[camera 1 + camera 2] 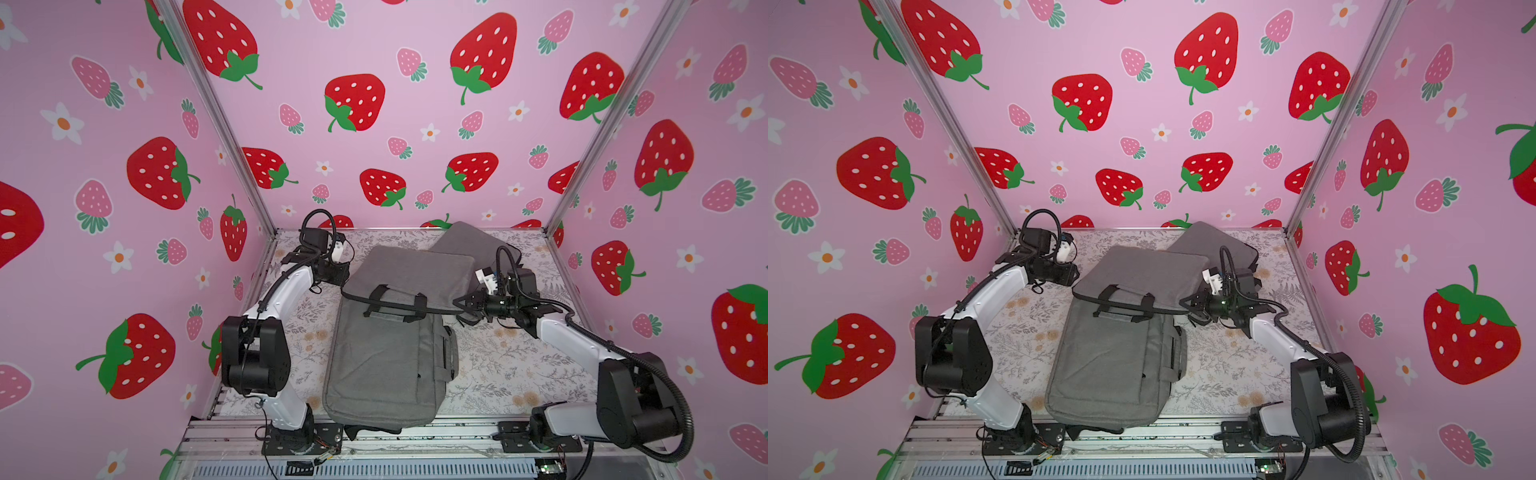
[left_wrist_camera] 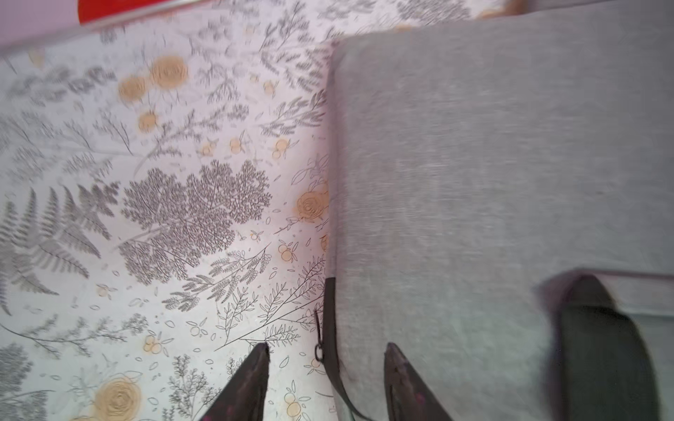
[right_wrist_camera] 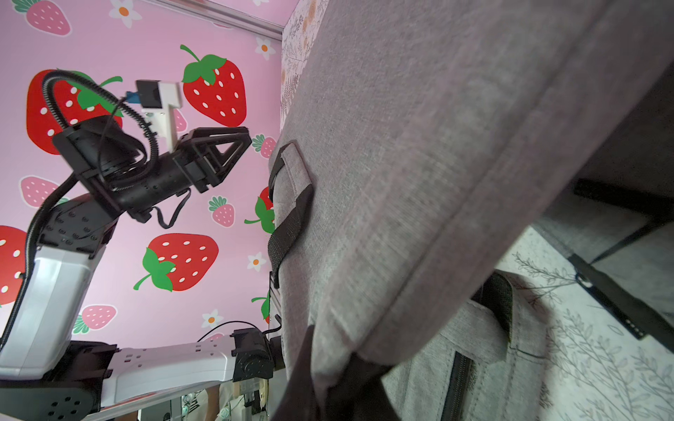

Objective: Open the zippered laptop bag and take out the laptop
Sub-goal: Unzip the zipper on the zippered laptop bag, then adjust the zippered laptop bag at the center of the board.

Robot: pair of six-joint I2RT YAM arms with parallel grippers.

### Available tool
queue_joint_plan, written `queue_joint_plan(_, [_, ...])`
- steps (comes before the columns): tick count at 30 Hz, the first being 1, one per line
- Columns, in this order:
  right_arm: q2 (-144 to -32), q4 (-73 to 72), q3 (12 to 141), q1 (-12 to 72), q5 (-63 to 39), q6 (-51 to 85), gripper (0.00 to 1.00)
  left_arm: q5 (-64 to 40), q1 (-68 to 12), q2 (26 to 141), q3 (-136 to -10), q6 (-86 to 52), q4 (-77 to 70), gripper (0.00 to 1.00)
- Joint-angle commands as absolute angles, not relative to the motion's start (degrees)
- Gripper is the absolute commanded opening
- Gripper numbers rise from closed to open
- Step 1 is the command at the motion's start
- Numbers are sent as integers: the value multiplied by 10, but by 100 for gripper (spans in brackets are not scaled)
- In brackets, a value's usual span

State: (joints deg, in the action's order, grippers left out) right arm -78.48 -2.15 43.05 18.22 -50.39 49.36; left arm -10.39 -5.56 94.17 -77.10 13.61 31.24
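Note:
The grey zippered laptop bag [image 1: 386, 361] lies flat mid-table in both top views, handles [image 1: 395, 301] up. Its top flap [image 1: 411, 270] is lifted off the body and tilts toward the back. My right gripper [image 1: 463, 306] is shut on the flap's right corner [image 3: 350, 339], grey cloth pinched between its dark fingers. At the flap's left corner my left gripper [image 2: 328, 350] is open. Its fingertips [image 2: 264, 355] straddle the black zip edge, and the small zipper pull [image 2: 318, 351] hangs free between them. The laptop is hidden.
A second flat grey padded case [image 1: 478, 245] lies at the back right, partly under the flap. The floral tabletop [image 1: 519, 361] is walled on three sides by strawberry panels. Metal rails [image 1: 415, 432] and both arm bases run along the front edge.

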Motion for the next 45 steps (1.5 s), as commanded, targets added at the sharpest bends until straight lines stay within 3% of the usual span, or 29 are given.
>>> queue_joint_plan(1, [-799,-1,455,182,-542,464,0,-121,-88,911,-751,220,345,56])
queue_joint_plan(8, [-821,24,489,176,-545,441,0,-108,-168,854,-683,378,328,59])
queue_joint_plan(14, [-842,33,512,174,-545,433,0,-34,-227,857,-644,489,289,61])
queue_joint_plan(27, [-867,41,537,170,-548,427,0,50,-257,947,-674,546,212,55])
queue_joint_plan(30, [-869,46,535,169,-546,423,0,30,-257,954,-702,527,235,49])
queue_joint_plan(39, [-892,48,546,165,-547,414,0,22,-257,966,-748,495,317,3])
queue_joint_plan(45, [-918,63,579,164,-524,404,0,1,-262,944,-772,444,388,0])
